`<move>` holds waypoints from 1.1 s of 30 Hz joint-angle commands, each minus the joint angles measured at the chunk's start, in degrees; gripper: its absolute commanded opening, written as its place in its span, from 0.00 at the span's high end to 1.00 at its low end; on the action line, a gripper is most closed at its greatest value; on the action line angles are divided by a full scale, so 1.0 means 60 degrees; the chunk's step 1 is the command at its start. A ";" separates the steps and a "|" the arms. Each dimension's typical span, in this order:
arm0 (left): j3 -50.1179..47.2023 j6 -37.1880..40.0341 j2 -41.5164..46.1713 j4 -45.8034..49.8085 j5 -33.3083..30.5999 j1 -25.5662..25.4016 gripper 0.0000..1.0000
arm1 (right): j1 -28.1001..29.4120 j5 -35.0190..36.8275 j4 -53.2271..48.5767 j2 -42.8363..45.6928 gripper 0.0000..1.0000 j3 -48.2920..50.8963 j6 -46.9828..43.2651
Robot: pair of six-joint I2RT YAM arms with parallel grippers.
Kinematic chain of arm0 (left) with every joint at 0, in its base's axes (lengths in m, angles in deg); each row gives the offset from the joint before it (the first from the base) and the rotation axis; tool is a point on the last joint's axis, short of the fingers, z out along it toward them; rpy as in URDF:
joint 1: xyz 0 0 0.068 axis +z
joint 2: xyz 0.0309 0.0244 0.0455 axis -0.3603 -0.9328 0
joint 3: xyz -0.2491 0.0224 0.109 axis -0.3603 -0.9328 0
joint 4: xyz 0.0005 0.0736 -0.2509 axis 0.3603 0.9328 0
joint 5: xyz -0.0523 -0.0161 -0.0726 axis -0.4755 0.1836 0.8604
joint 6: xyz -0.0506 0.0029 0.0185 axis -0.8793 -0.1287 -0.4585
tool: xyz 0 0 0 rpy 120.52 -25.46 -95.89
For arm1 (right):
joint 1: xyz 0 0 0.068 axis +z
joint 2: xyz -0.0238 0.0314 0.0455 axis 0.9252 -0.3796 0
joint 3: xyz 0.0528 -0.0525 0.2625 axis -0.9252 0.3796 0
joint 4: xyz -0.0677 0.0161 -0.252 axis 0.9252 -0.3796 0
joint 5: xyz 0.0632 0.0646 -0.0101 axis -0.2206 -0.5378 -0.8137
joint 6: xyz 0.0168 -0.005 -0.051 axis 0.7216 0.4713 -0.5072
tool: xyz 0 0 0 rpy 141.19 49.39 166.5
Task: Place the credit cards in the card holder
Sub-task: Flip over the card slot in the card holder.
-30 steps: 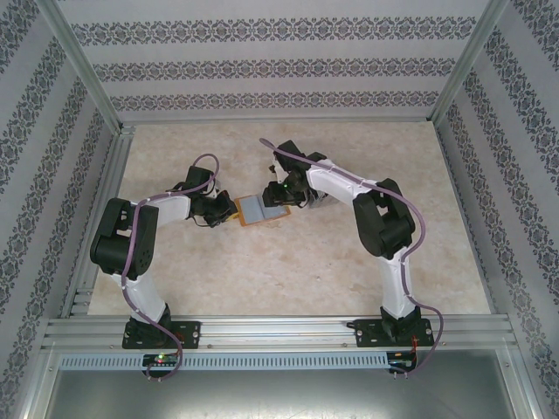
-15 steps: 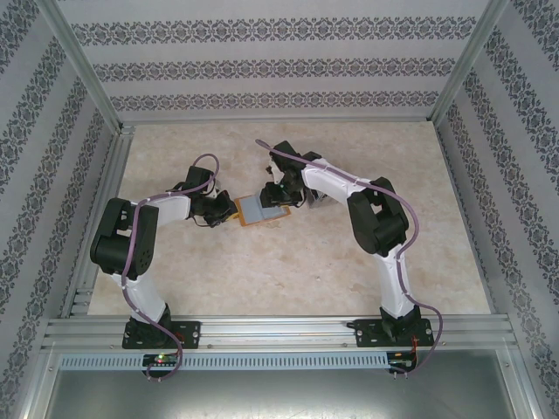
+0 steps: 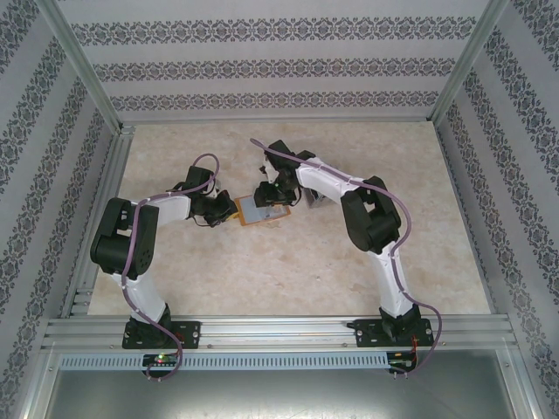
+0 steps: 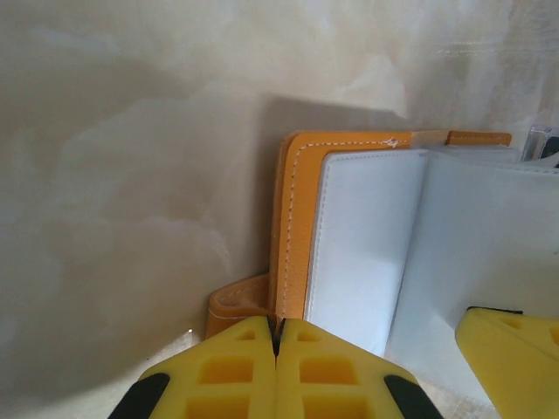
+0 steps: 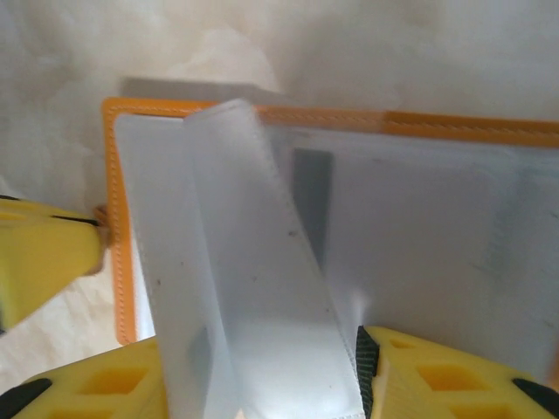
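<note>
While the card holder [image 3: 258, 210] lies opened flat near the middle of the bench [image 3: 288, 271], the two arms meet over it from either side. The left pincer [image 4: 275, 340] is closed, its yellow tips pressed together on the orange-tan cover at the holder's left edge, just by the small strap. It looks to be pinning the holder so that it cannot slide. The right pincer [image 5: 262, 380] stands about half open and has a pale leaf of the holder between its fingers. The leaf is tilted: its far end is low over the other pale inner leaves of the holder, towards the left-hand page, and its near end is raised between the fingers.

As I judge it, the task is in its middle. The holder is open and steadied and one of its leaves is being turned, but no card is in hand. What is left is to find the mouth of a pocket, slide a card in flat, let go, and do the same for any further cards. How many remain I cannot tell. A silver-grey block [image 3: 315, 201] sits just beside the right arm, apart from the holder.
</note>
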 commanded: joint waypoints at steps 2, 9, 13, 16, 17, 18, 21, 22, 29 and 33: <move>0.0072 -0.0030 -0.0205 -0.0216 0.0145 0.0135 1.00 | 0.0328 -0.0876 0.0018 -0.0306 0.49 -0.0528 0.0095; 0.0134 -0.0038 -0.0294 -0.0255 0.0188 0.0124 1.00 | 0.0589 -0.1731 0.0266 -0.0232 0.49 -0.0931 0.0176; 0.0161 -0.0041 -0.0265 -0.0267 0.0188 0.0139 1.00 | 0.0591 -0.2265 0.0535 -0.0327 0.49 -0.0947 0.0406; 0.0186 0.0029 -0.0217 -0.0162 0.0142 0.0142 1.00 | 0.0569 -0.2256 0.0472 -0.0317 0.49 -0.0962 0.0373; 0.0193 0.0046 -0.0199 -0.0129 0.0108 0.0144 1.00 | 0.0546 -0.2253 0.0460 -0.0265 0.49 -0.0951 0.0374; 0.0197 0.0088 -0.0159 -0.0069 0.0086 0.0143 1.00 | 0.0517 -0.2230 0.0459 -0.0194 0.49 -0.0934 0.0356; 0.0200 0.0173 -0.0086 0.0107 -0.0008 0.0150 1.00 | 0.0397 -0.2060 0.0446 0.0123 0.49 -0.0821 0.0297; 0.0216 0.0211 -0.0047 0.0185 -0.0051 0.0166 0.96 | 0.0338 -0.1996 0.0436 0.0257 0.49 -0.0761 0.0266; 0.0439 0.0623 0.0547 0.0976 -0.0500 0.0202 0.72 | -0.0353 -0.1364 0.0465 0.1374 0.49 0.0035 0.0040; 0.0791 0.0922 0.1057 0.1702 -0.0885 0.0224 0.64 | -0.0901 -0.0992 0.0566 0.2118 0.49 0.0630 -0.0073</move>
